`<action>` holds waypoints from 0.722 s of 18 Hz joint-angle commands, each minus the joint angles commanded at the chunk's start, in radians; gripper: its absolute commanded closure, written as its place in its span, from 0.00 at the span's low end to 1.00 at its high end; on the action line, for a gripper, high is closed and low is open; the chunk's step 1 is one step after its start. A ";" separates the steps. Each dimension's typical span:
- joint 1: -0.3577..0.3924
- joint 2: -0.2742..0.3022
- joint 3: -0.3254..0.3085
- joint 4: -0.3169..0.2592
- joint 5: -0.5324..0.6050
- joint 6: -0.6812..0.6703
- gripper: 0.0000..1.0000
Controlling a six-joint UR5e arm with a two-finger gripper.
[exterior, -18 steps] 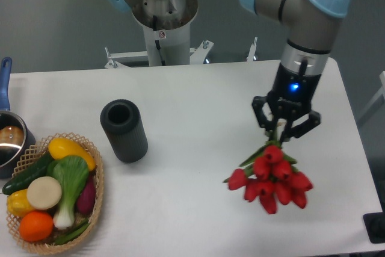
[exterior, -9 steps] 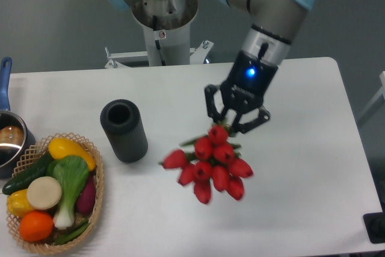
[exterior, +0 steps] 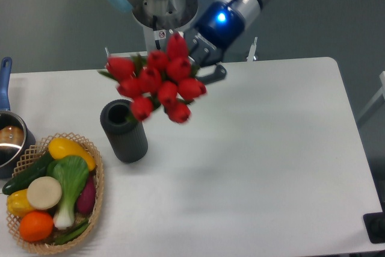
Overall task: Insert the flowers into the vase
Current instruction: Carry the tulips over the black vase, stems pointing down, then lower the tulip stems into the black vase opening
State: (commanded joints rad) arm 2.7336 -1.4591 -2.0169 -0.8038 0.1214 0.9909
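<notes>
The flowers (exterior: 157,82), a bunch of red tulips, are held in the air with the buds toward the camera, just above and to the right of the vase's mouth. The vase (exterior: 124,131) is a matte black cylinder standing upright on the white table at centre left. My gripper (exterior: 201,64) is shut on the flowers' stems behind the buds; the stems are mostly hidden by the buds. The lowest buds overlap the vase's rim in the view.
A woven wicker basket (exterior: 95,194) with vegetables and fruit sits at the front left. A blue-handled metal pot (exterior: 8,136) stands at the left edge. The robot base (exterior: 162,16) is at the back behind the vase.
The gripper has carried the flowers from the table's middle up and to the left, and tilted them so the buds now hang over the vase.
</notes>
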 joint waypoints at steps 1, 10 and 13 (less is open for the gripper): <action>-0.002 0.031 -0.049 0.002 -0.028 0.032 1.00; -0.060 -0.037 -0.071 0.000 -0.045 0.160 1.00; -0.063 -0.067 -0.051 0.000 -0.045 0.160 1.00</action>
State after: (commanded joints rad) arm 2.6707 -1.5263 -2.0678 -0.8038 0.0767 1.1505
